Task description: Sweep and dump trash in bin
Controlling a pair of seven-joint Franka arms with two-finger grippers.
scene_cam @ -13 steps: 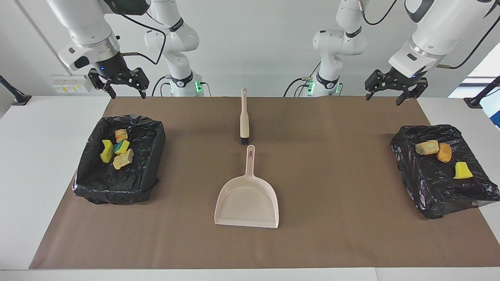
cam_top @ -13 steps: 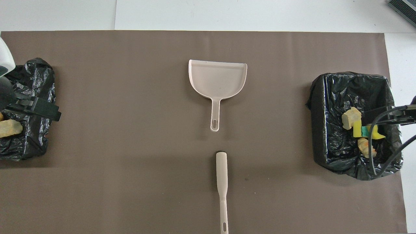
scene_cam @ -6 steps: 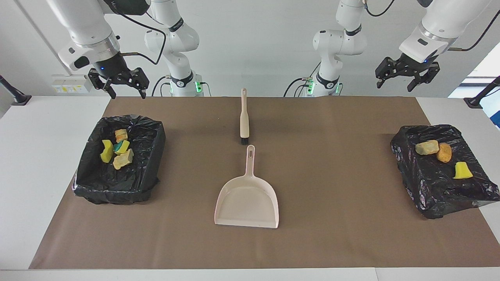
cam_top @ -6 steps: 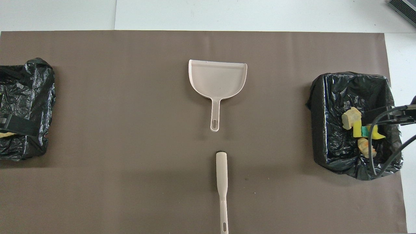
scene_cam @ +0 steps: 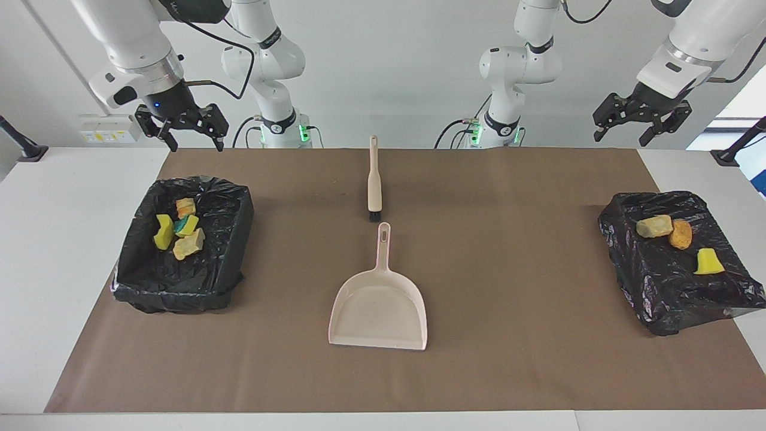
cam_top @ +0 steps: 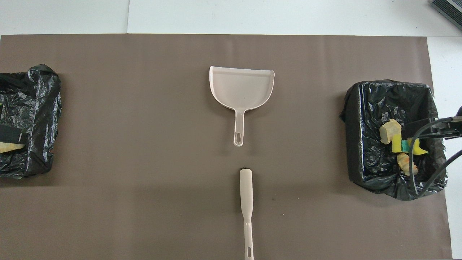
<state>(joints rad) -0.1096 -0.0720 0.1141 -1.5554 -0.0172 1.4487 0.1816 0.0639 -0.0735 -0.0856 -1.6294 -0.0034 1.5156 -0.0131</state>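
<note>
Several trash scraps, yellow sponge (scene_cam: pixel 163 232) and tan pieces (scene_cam: pixel 189 244), lie in the black-lined bin (scene_cam: pixel 230 203) at the right arm's end; they also show in the overhead view (cam_top: pixel 388 130). Three more scraps, tan (scene_cam: pixel 653 226), orange-brown (scene_cam: pixel 680 233) and yellow (scene_cam: pixel 709 261), lie on a flat black bag (scene_cam: pixel 664 287) at the left arm's end. The beige dustpan (scene_cam: pixel 378 305) and the brush (scene_cam: pixel 374 179) lie mid-table, the brush nearer to the robots. My right gripper (scene_cam: pixel 192 142) hangs open and empty high over the bin. My left gripper (scene_cam: pixel 622 136) hangs open and empty high over the bag.
A brown mat (scene_cam: pixel 508 269) covers the table between the bin and the bag. White table (scene_cam: pixel 54 251) shows at both ends. The right arm's cable (cam_top: pixel 429 162) crosses over the bin in the overhead view.
My left gripper has risen and drawn away toward the left arm's end of the table, empty. The right arm, the scraps, the dustpan and the brush have not moved.
</note>
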